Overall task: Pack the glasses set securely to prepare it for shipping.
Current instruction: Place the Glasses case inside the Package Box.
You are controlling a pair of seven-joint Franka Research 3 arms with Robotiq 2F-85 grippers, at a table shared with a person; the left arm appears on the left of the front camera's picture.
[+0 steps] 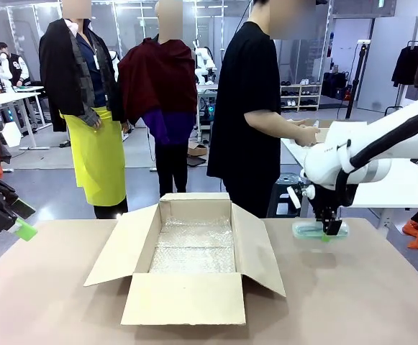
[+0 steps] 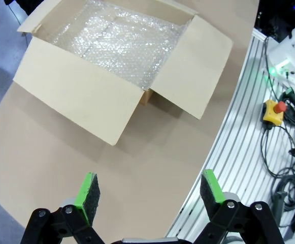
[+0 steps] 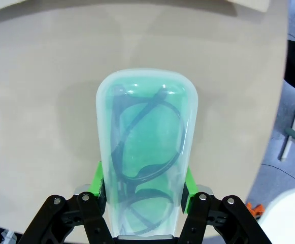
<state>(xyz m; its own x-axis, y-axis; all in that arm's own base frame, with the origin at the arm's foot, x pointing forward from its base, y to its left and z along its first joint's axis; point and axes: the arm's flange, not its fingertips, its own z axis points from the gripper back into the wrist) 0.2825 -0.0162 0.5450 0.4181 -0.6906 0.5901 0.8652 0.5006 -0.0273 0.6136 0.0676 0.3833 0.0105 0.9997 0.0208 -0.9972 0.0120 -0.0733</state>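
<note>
We see a wide beige worktop [image 1: 352, 302] carrying an open brown cardboard box [image 1: 187, 298] lined with clear bubble wrap [image 1: 194, 248]. Right of the box, held above the worktop, is the mint green translucent glasses case [image 3: 147, 127], dark frames inside, our right jaws clamped across its sides. Our left jaws hang spread apart, empty, above the worktop's edge

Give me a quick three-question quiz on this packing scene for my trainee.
1. True or false: the box is lined with bubble wrap.
2. Which tool holds the green case: A left, B right?
3. Fill in: the jaws of the left tool stand ____.
Key: 1 true. 2 B, the right tool. 3 open.
</note>
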